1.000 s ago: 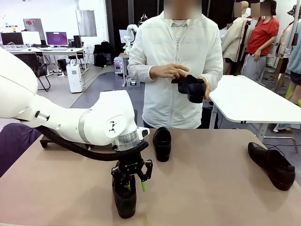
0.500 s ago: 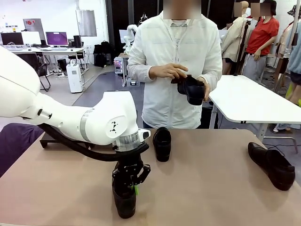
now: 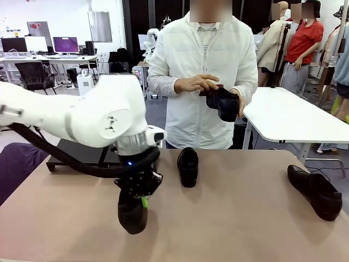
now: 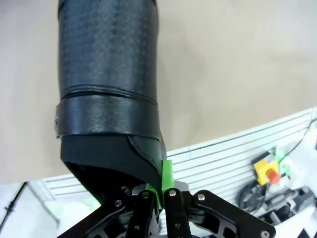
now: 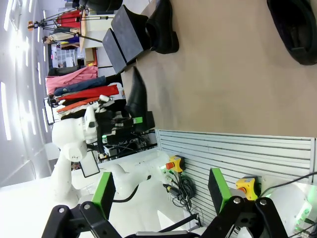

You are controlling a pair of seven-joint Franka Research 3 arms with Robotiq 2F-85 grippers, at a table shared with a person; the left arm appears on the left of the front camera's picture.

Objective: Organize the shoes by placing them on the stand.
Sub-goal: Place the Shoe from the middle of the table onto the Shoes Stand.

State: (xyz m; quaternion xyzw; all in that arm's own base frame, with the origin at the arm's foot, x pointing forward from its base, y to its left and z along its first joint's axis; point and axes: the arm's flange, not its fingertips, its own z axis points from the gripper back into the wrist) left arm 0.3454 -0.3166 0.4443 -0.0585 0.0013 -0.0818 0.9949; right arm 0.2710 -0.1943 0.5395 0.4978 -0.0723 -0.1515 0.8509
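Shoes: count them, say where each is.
4. Gripped shoe in the left gripper; middle shoe by the table's far edge; right shoe near its right end; fourth shoe in the person's hands.

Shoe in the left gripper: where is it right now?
Front view, left of centre, by the table's near edge: the shoe is clamped at its heel rim in the left gripper, toe toward the far side, nearer the robot than the mid-table shoe.

Table bare between centre shoe and right shoe.
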